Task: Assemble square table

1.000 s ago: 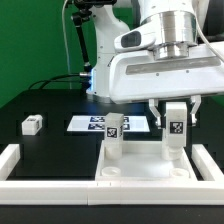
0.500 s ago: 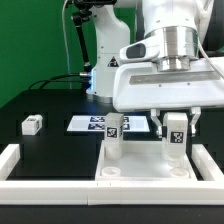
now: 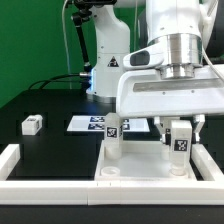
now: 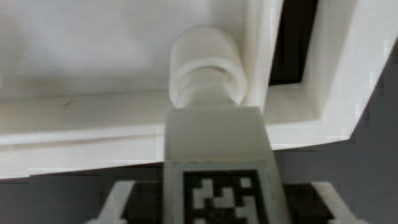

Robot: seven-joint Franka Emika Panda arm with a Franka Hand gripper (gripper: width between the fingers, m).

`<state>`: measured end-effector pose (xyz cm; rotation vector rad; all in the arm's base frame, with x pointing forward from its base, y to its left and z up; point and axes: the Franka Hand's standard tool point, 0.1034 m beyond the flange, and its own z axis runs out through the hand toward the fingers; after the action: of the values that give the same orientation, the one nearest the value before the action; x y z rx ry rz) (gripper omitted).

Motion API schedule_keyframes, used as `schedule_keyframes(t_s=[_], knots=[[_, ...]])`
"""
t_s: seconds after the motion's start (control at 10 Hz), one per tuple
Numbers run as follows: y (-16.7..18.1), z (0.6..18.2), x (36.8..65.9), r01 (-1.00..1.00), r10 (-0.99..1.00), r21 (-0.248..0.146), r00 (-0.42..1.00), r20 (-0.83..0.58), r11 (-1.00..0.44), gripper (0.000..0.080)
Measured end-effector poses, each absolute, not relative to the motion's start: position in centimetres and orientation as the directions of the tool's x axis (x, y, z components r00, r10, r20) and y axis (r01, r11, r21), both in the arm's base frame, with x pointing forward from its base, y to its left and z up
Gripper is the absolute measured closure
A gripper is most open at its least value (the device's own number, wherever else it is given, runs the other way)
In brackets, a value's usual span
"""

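Note:
The square table's white slab [image 3: 138, 168] lies at the front, between the rail's ends. One tagged white leg [image 3: 114, 136] stands upright on its back corner toward the exterior view's left. My gripper [image 3: 181, 140] is shut on a second tagged leg [image 3: 181, 146], held upright over the slab's corner toward the exterior view's right. In the wrist view this held leg [image 4: 217, 150] runs from between my fingers [image 4: 118, 198] to a rounded end at the slab's [image 4: 80, 60] corner. Whether that end sits in a socket I cannot tell. A third leg [image 3: 32, 124] lies loose on the black table.
The marker board [image 3: 88, 123] lies flat behind the slab. A low white border rail [image 3: 18, 168] runs along the front and both sides. The arm's white base [image 3: 108, 60] and a black cable stand at the back.
The gripper has come down and slightly toward the exterior view's right with the leg in it, bringing the leg lower over the slab's corner. Nothing else has moved.

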<state>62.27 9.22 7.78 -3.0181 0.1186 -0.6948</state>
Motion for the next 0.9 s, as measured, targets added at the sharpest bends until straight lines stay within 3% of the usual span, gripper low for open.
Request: schedule_keyframes(t_s=[0.3, 0.8, 0.9], knots=[[9.24, 6.75, 61.91, -0.063, -0.079, -0.053, 0.901, 0.426, -0.997, 0.0512], [9.06, 6.86, 62.55, -0.059, -0.074, -0.045, 0.868, 0.490, -0.997, 0.0512], [9.08, 6.85, 62.54, -0.059, -0.073, -0.045, 0.869, 0.490, -0.997, 0.0460]])
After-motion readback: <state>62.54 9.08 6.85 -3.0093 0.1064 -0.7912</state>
